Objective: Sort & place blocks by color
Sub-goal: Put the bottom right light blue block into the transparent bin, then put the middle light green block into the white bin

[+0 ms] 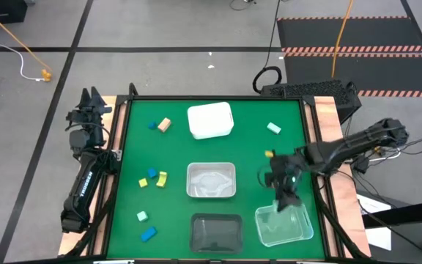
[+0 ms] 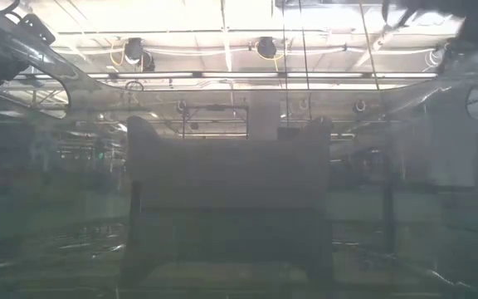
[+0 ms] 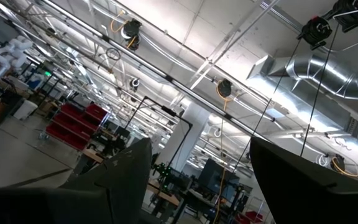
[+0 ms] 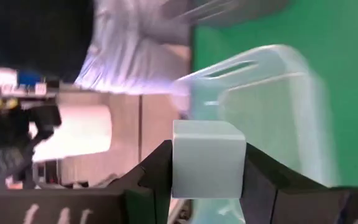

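Observation:
My right gripper [image 1: 285, 196] hovers over the far rim of a clear tub [image 1: 284, 224] at the table's near right and is shut on a mint green cube [image 4: 207, 158]. My left gripper [image 1: 90, 103] is open and empty, parked off the table's far left corner and pointing up at the ceiling. Loose blocks lie on the green mat: a blue [image 1: 152, 125] and a tan one [image 1: 164, 125] at the far left, a mint one [image 1: 273, 128] and a yellow one [image 1: 269, 154] on the right, and several yellow, blue and mint ones [image 1: 152, 176] at the near left. My right gripper pinches the mint green cube by two opposite faces [image 4: 178, 163] between its two fingers [image 4: 157, 167]. The cube's front face stands out past the fingertips. The cube is lifted clear, above the clear tub's far rim [image 4: 247, 65].
A white tub [image 1: 211, 119] stands at the far middle. A clear tub with crumpled film [image 1: 211, 180] is in the middle and a dark tub [image 1: 216, 232] at the near middle. Wooden rails [image 1: 327, 125] border the mat. In the low view a tub's wall [image 2: 226, 208] blocks the table.

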